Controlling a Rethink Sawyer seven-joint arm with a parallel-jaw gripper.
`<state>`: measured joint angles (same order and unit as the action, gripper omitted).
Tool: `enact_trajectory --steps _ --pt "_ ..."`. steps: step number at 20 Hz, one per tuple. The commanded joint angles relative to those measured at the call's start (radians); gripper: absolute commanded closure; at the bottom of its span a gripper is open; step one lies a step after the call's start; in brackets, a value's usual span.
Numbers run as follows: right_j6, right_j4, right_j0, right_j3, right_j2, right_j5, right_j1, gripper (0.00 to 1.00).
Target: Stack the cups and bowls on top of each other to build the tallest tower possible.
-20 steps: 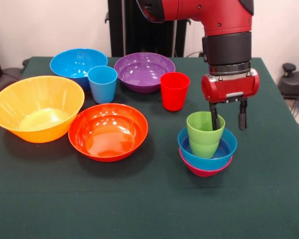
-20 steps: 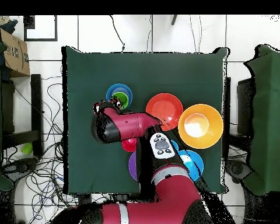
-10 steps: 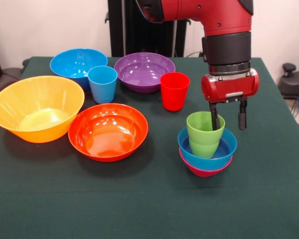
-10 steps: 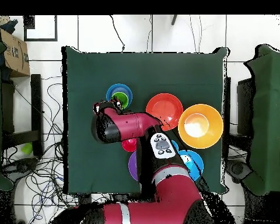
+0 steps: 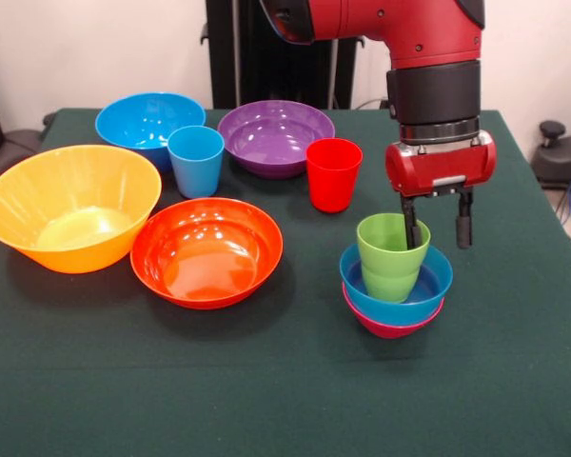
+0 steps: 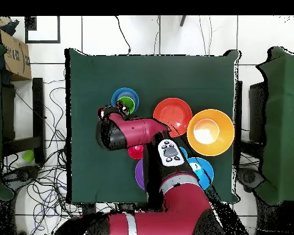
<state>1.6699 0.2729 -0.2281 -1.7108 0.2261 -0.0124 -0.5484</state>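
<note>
On the left of the green tabletop (image 5: 266,400) sat the big yellow-orange bowl (image 5: 71,208), upright and empty, with the large blue bowl (image 5: 150,122) behind it toward the far edge. Just beside the yellow-orange bowl, on its right, lay the red-orange bowl (image 5: 206,251), the two rims close together or touching. The light blue cup (image 5: 196,161) stood upright in front of the blue bowl, between it and the purple bowl (image 5: 276,138). Further right, the red cup (image 5: 333,174) stood upright just in front of the purple bowl's right side. Right of centre was the short pile: the small magenta bowl (image 5: 392,326) at the bottom on the cloth, the small blue bowl (image 5: 428,286) nested in it, and the green cup (image 5: 391,257) standing upright inside that. The tool (image 5: 437,228) hung from the red arm (image 5: 428,57) over the pile's far right side, its two dark fingers (image 5: 463,228) spread apart; one finger stood at the cup's far rim, the other outside it, and they gripped nothing. From above, the arm hid most of the cups, with the green cup and blue bowl showing past its end.
</note>
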Motion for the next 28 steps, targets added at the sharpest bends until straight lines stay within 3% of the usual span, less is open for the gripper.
enact_trajectory --steps 1,19,22,28 --pt "0.074 0.011 0.018 0.006 0.069 0.111 0.034 0.0" --pt "0.08 0.001 0.037 0.012 0.058 0.118 0.033 0.0" --pt "0.064 -0.004 0.049 0.002 0.035 0.183 0.007 0.0" --pt "-0.019 -0.007 0.099 0.0 -0.05 0.5 -0.141 0.0"
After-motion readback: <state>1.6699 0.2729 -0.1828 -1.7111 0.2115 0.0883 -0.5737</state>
